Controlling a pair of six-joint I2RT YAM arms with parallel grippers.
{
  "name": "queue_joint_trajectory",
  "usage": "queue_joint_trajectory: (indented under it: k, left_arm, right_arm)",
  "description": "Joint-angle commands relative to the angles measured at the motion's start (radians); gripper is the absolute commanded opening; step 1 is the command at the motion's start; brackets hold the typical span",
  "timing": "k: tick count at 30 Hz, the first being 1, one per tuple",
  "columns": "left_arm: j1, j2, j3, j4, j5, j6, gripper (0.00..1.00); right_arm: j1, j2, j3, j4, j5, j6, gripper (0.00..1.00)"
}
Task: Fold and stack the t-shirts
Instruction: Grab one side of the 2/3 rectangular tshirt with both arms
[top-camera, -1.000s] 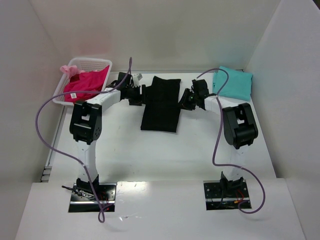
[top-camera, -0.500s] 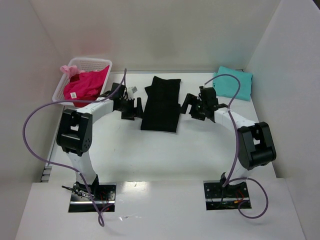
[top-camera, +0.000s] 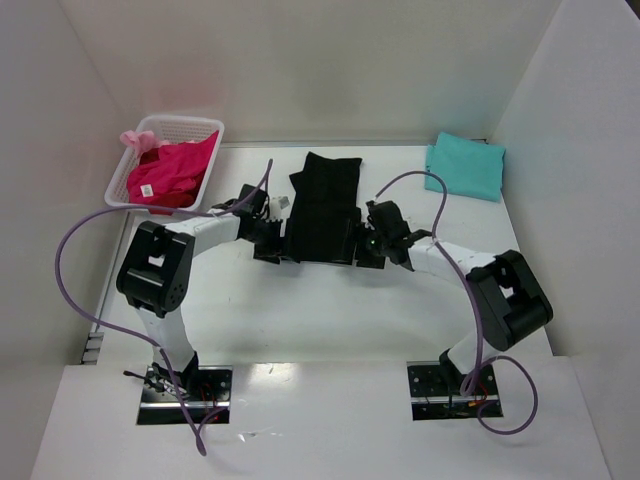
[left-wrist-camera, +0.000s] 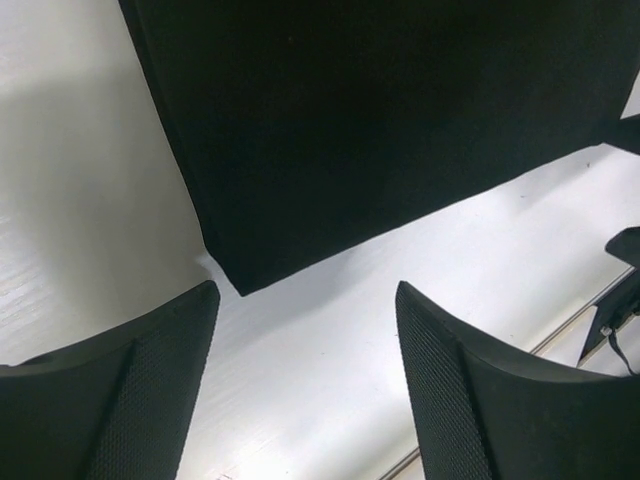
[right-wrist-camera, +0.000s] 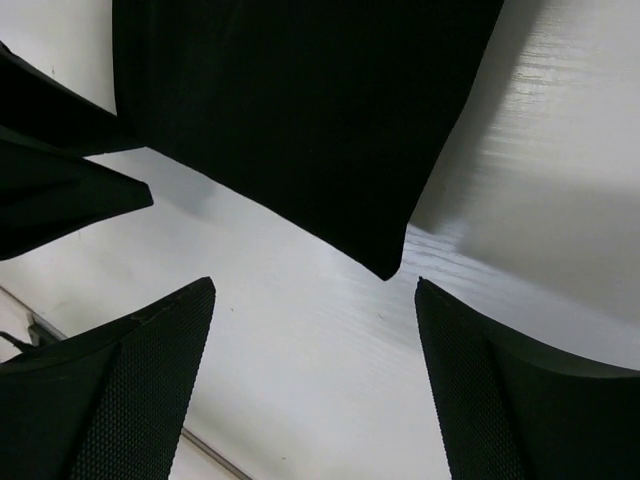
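Top external view: the black cloth t-shirt (top-camera: 322, 208) lies as a narrow lengthwise strip at mid-table. The folded teal t-shirt (top-camera: 465, 168) sits at the far right corner, and the magenta-pink t-shirt (top-camera: 168, 172) is in the white lattice plastic basket (top-camera: 185, 122). My left gripper (top-camera: 273, 244) and right gripper (top-camera: 366, 248) flank the strip's near corners. Wrist views: both claws gape, released, with a corner just ahead of each and nothing clasped. I judge the step in hand to be the crosswise fold of the black shirt. The next move calls for pinching both corners evenly and carrying the near hem to the far one.
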Motion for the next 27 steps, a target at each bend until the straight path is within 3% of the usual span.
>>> queue_joint_trajectory:
  k: [1,7,16,21,24,27]
  left_arm:
    - [-0.002,-0.040,-0.017,0.055,0.013,-0.019,0.78]
    - [-0.002,-0.027,-0.006,0.064,-0.025,-0.019,0.78]
    - [0.007,0.000,0.032,0.073,-0.040,-0.019,0.78]
    - [0.031,0.020,0.041,0.084,-0.007,-0.019,0.82]
    - [0.041,0.020,0.041,0.084,-0.007,-0.019,0.82]
    - [0.041,0.020,0.041,0.084,0.003,-0.019,0.82]
  right_arm:
    - [0.017,0.027,-0.008,0.077,0.038,0.033,0.85]
    - [0.017,0.045,0.001,0.077,0.110,0.051,0.79]
    - [0.017,0.100,0.019,0.109,0.101,0.072,0.64]
    - [0.017,0.134,0.028,0.140,0.101,0.106,0.48]
    - [0.017,0.157,0.038,0.140,0.101,0.115,0.30]
    - [0.017,0.157,0.038,0.140,0.122,0.125,0.18]
